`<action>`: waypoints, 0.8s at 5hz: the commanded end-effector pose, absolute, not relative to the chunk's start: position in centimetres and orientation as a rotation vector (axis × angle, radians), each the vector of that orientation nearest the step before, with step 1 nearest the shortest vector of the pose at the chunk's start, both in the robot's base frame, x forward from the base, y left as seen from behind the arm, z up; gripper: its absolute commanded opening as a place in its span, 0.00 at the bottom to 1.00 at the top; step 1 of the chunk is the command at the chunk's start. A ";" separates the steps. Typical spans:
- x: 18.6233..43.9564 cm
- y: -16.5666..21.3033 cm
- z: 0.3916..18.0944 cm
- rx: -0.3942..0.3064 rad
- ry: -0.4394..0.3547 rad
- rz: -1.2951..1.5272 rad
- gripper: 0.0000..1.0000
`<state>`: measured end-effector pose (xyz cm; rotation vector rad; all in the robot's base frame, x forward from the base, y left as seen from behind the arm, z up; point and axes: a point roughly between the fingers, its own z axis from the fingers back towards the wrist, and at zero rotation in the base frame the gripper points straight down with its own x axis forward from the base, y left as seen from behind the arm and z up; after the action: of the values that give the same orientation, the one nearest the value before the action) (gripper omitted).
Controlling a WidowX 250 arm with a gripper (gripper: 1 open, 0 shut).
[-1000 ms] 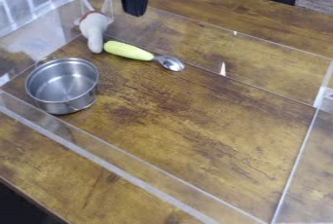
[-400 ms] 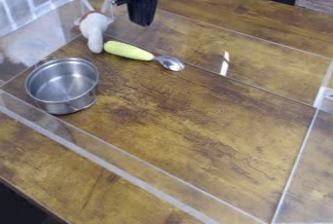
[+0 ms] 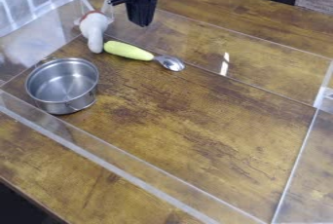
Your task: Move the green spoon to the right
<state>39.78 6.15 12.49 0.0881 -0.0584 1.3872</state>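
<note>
Wooden tabletop (image 3: 196,101) inside clear acrylic walls carries the green spoon (image 3: 140,54) flat at upper left, metal bowl end pointing right, handle end just beside a white-and-tan mushroom-shaped object (image 3: 92,29), steel bowl (image 3: 62,83) nearby, while the black gripper (image 3: 140,18) hangs above, jaws closed and empty.

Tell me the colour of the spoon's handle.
Yellow-green on the green spoon, with a shiny metal bowl; the one camera view shows it.

One green spoon (image 3: 140,54), one steel bowl (image 3: 62,83), one mushroom-like object (image 3: 93,30)
</note>
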 end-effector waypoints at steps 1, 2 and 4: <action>39.5 5.7 16.6 0.022 -0.164 1.454 0.00; 39.4 5.5 16.6 0.022 -0.169 1.484 0.00; 39.2 5.5 16.9 0.025 -0.178 1.429 0.00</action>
<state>39.68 5.98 12.22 0.0994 -0.0691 1.4373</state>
